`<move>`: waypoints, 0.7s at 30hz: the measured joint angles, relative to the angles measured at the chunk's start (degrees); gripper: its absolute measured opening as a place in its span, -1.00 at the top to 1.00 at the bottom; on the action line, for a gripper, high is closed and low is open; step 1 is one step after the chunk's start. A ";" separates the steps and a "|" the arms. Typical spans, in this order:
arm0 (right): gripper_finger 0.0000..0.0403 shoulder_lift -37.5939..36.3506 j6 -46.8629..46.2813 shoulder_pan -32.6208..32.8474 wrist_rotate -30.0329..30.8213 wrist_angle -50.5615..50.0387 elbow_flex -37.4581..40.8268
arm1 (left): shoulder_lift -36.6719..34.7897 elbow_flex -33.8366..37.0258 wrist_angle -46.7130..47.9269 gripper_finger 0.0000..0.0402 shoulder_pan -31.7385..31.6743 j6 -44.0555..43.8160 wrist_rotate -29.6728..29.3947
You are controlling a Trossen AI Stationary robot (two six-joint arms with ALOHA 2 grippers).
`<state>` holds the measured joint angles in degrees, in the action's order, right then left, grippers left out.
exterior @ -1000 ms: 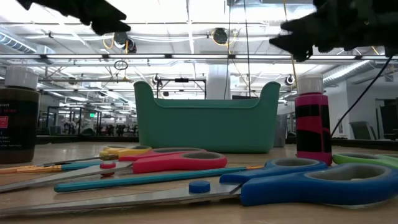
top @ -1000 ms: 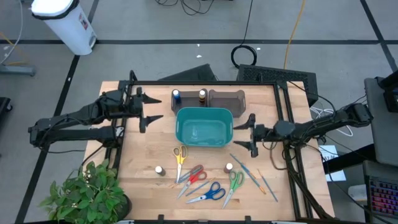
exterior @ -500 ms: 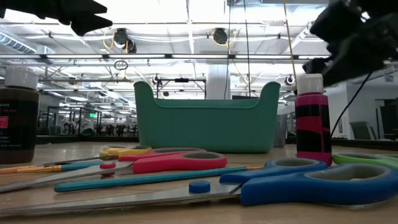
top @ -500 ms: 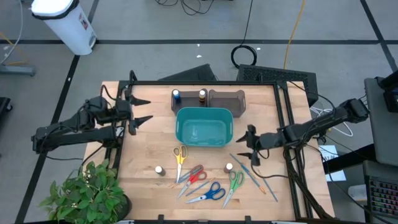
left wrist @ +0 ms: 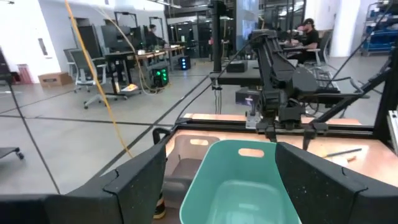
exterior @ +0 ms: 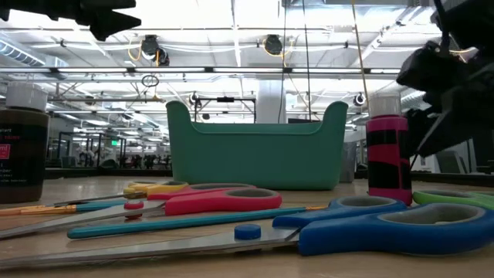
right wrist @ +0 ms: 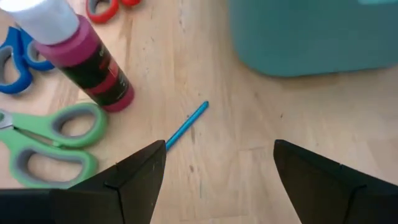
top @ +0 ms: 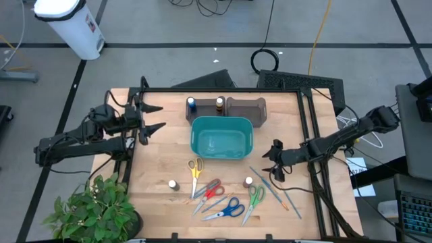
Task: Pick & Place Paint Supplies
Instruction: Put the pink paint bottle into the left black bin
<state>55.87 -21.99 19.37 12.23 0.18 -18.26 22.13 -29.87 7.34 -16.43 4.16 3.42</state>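
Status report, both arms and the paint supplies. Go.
Right tool open, low over a blue brush beside the pink bottle. Left tool open, parked at table's left edge. Teal bin empty. Green scissors crowd the bottle.

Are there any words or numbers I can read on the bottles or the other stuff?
None can be read.
Brown bottle in the low view: a red label with tiny white letters, too blurred to read.
Pink bottle: a black and pink label, no letters that can be made out.
White bin on the floor: a small red mark, too small to read.
Green tub and scissors: no writing visible.
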 joint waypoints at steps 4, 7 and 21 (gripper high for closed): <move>-0.43 3.62 -0.91 1.53 -0.08 5.27 1.07 | 0.43 0.00 0.00 -0.55 0.00 -0.49 -1.74; -0.43 6.71 -0.95 3.02 -0.14 8.83 1.12 | 1.20 0.00 0.18 -0.55 0.00 -1.37 -2.44; -0.52 15.76 -1.36 8.24 -0.31 21.44 1.14 | 4.90 0.00 -1.80 -0.54 0.00 -3.21 -2.57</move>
<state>71.63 -23.35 27.62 11.92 21.62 -17.12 27.03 -29.87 5.54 -16.43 0.95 0.85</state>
